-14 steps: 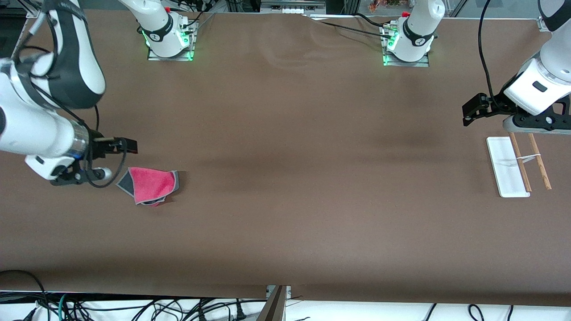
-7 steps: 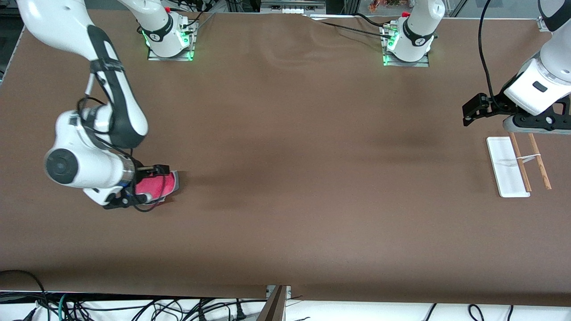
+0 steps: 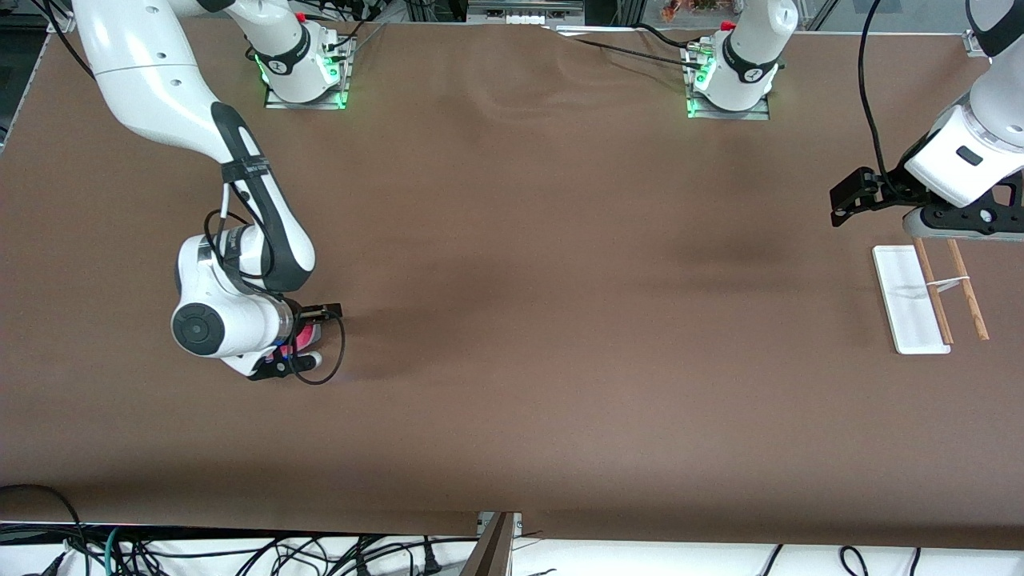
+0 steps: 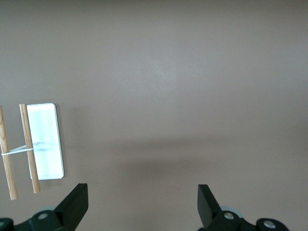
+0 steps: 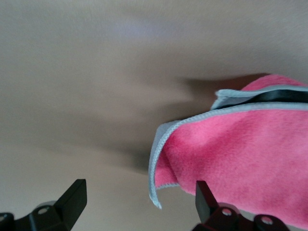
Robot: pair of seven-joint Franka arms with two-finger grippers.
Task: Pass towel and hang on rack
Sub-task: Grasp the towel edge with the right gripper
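Note:
The towel (image 3: 305, 337) lies pink face up on the table toward the right arm's end, almost wholly hidden under the right wrist. In the right wrist view the towel (image 5: 240, 154) is close, with its grey-edged corner showing between the fingers. My right gripper (image 5: 140, 190) is open just above it and also shows in the front view (image 3: 292, 352). The rack (image 3: 912, 304) lies at the left arm's end, white base beside two wooden rods. My left gripper (image 3: 960, 228) hangs over the table by the rack's end and waits. In the left wrist view it (image 4: 142, 192) is open and empty, and the rack (image 4: 44, 144) lies off to one side.
The brown table (image 3: 560, 320) spreads wide between the towel and the rack. The two arm bases (image 3: 304, 72) stand along the edge farthest from the front camera. Cables hang below the table's near edge (image 3: 240, 552).
The right arm has swung from beside the towel to over it and come down low, covering most of it. The left arm has not moved.

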